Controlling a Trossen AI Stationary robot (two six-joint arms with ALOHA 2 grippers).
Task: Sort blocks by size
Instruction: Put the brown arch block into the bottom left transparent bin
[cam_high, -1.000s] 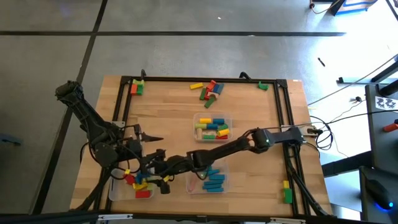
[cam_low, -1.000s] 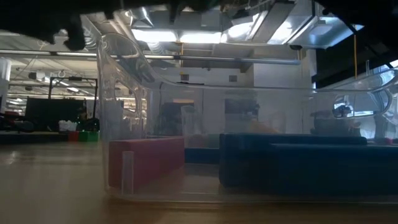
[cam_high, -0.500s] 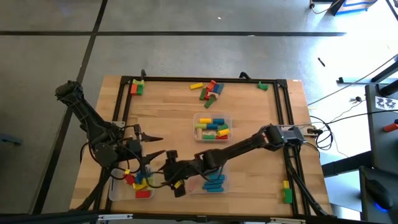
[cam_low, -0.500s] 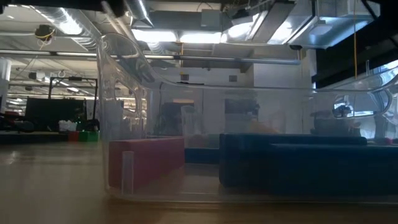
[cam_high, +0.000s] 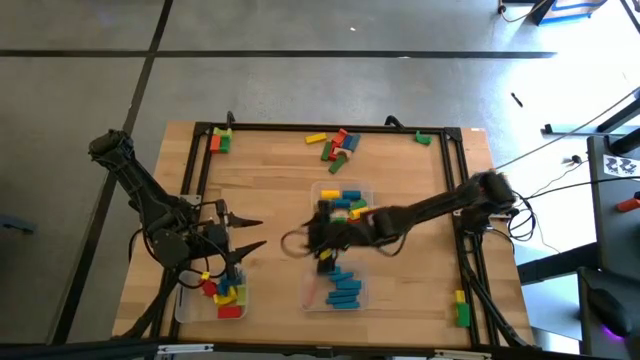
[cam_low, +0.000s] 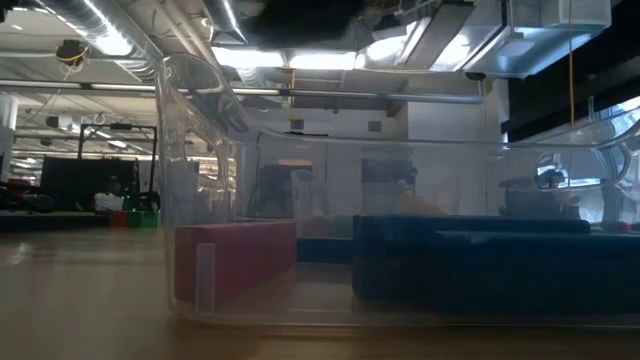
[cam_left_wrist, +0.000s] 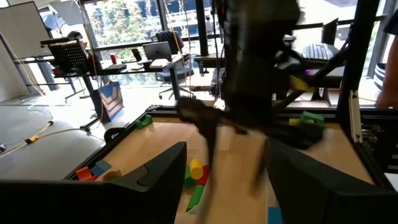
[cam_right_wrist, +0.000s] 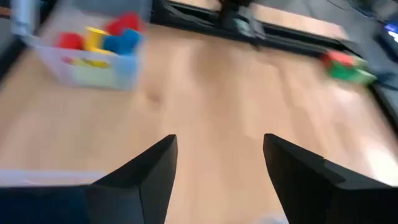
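Observation:
The blocks lie in three clear trays and in loose groups. The near-left tray (cam_high: 188, 305) holds red, yellow and blue blocks (cam_high: 224, 293). A middle tray (cam_high: 366, 187) holds mixed blocks (cam_high: 344, 205). Blue bars (cam_high: 344, 289) and a pink one fill the near-middle tray (cam_high: 305, 296). Loose blocks (cam_high: 336, 143) sit by the far edge. My right gripper (cam_high: 298, 241) hangs open and blurred above the table's middle, left of the middle tray, with nothing between its fingers (cam_right_wrist: 149, 171). My left gripper (cam_high: 255, 233) waits open above the table, just beyond the near-left tray.
A black frame (cam_high: 330, 128) runs round the tabletop. Small groups of blocks lie at the far left corner (cam_high: 220, 140), the far right corner (cam_high: 423, 137) and the near right (cam_high: 461, 308). Bare wood stretches between the far blocks and the trays. In the left wrist view my right arm (cam_left_wrist: 255, 74) crosses close ahead.
My right gripper has swung away from the near-left tray, rising and travelling toward the table's right and far side, to a place beside the middle tray. It stays open and carries nothing. The blocks have kept their places.

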